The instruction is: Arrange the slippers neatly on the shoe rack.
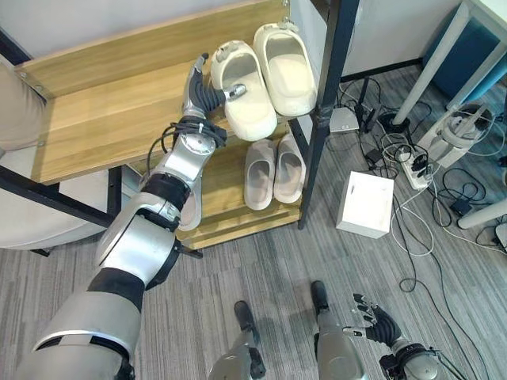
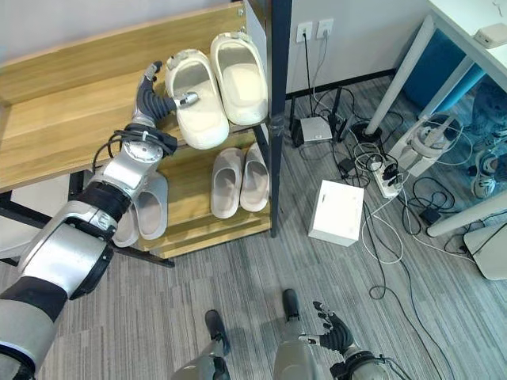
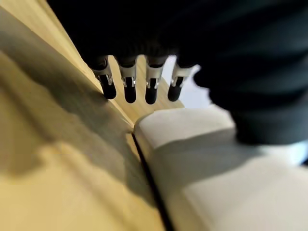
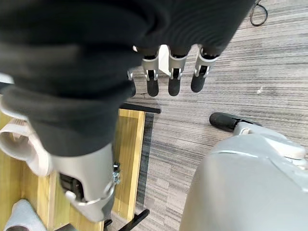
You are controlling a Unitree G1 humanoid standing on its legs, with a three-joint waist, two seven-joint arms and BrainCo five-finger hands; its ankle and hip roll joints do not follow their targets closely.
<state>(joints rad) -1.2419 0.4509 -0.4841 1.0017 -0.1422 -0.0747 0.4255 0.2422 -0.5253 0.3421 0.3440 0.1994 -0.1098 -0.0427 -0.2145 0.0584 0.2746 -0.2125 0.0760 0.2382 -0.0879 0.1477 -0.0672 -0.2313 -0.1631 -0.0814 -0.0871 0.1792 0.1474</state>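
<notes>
while the left hand (image 1: 207,93) is stretched out over the top shelf (image 1: 103,119) of the wooden shoe rack, its thumb is laid across the inside of the nearer cream slipper (image 1: 242,91) and its straight fingers (image 3: 130,86) are kept along the slipper's outer side, flat above the wood. the fingers are not curled around anything, so the hand is seen as loose and fairly wide, with the slipper's edge sitting between thumb and fingers. a second cream slipper (image 1: 284,66) is placed just beside the first one, touching it, near the black post (image 1: 327,103) of the rack. both are set on the top shelf with their toes pointing to the back edge.

on the lower shelf (image 1: 238,222), a pair of beige slippers (image 1: 274,171) is lined up side by side. a grey slipper (image 2: 146,207) is found further left on that same shelf, partly hidden by the arm.

the right hand (image 1: 374,321) is held low above the grey floor (image 1: 261,261), with its fingers spread and relaxed and nothing in it. a white box (image 1: 365,203) is seen on the floor near the rack, and a power strip (image 1: 412,169) with cords is lying past it.
</notes>
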